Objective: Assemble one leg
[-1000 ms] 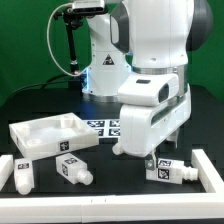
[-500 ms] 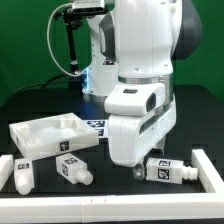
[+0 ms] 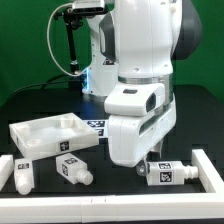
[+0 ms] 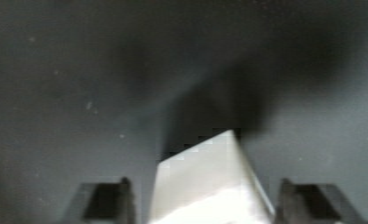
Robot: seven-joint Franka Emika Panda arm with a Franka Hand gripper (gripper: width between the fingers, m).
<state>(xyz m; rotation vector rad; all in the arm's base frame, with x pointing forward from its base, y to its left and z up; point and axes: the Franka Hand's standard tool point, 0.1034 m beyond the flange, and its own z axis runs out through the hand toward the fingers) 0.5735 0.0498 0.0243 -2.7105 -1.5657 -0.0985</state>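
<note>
Low over one leg, set for a grab.
Bent down over the table (image 3: 35, 105) at 5 o'clock with the big arm (image 3: 140, 100); tray piece (image 3: 48, 135) aside at 9 o'clock for room; tool (image 4: 206, 195) partly open and closing, nothing pinched, probably to fit around the leg (image 3: 166, 172) lying flat at 4 o'clock.

1. The tray-like piece (image 3: 45, 132) lies on the bench (image 3: 40, 105) toward the exterior view's left.
2. The marker board (image 3: 100, 126) lies just behind the tray-like piece's right corner.
3. Before the tray-like piece lie the near leg (image 3: 72, 168) and, farther left, the far-left leg (image 3: 22, 176).
4. The right-hand leg (image 3: 170, 172) lies well apart, toward the exterior view's right.
</note>
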